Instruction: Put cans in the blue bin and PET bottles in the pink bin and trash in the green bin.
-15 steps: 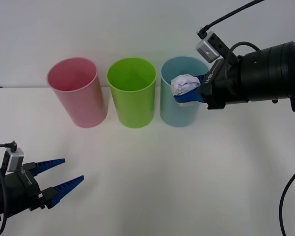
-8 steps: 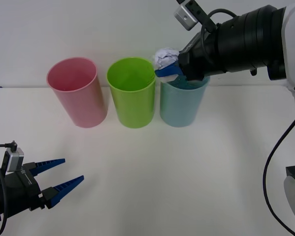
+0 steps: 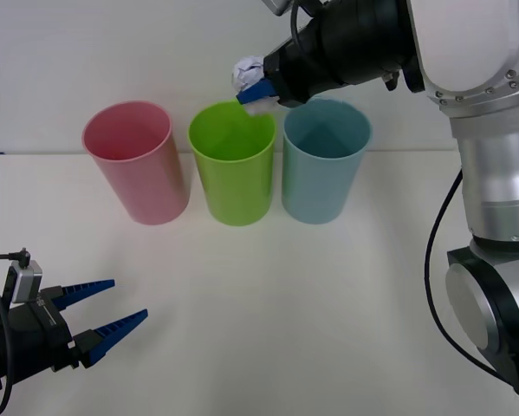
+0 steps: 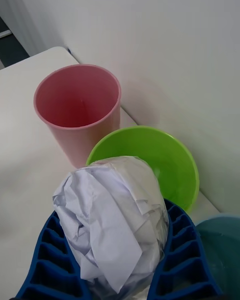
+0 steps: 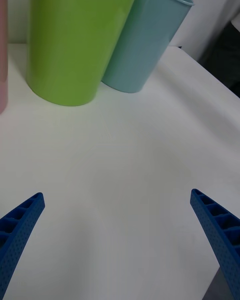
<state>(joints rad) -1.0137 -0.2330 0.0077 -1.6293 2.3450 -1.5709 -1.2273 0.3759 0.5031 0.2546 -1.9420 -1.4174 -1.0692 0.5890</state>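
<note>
Above the far rim of the green bin (image 3: 232, 161), the right gripper (image 3: 252, 87) is recorded, closed around the trash (image 3: 246, 69), a crumpled ball of white paper pinched between its blue ribbed fingers (image 4: 180, 250). A second ago the same ball was held low at the mouth of the blue bin (image 3: 325, 159); it has since been lifted and carried leftward, past the blue rim. The carry is judged nearly complete, with only the final alignment over the green opening and the release remaining.

Three bins are listed in a row on the white tabletop (image 3: 276, 295): pink bin (image 3: 137, 161), green bin, blue bin, standing close together; whether they touch cannot be told. Pink and green interiors appear empty in the right wrist view.

The left gripper (image 3: 101, 312) is noted parked low at the near left of the tabletop, fingers spread wide, holding nothing, unchanged in position.

Hidden or unclear: the bottom of the blue bin; the trash's underside, covered by the fingers; no cans or bottles are to be made out.
</note>
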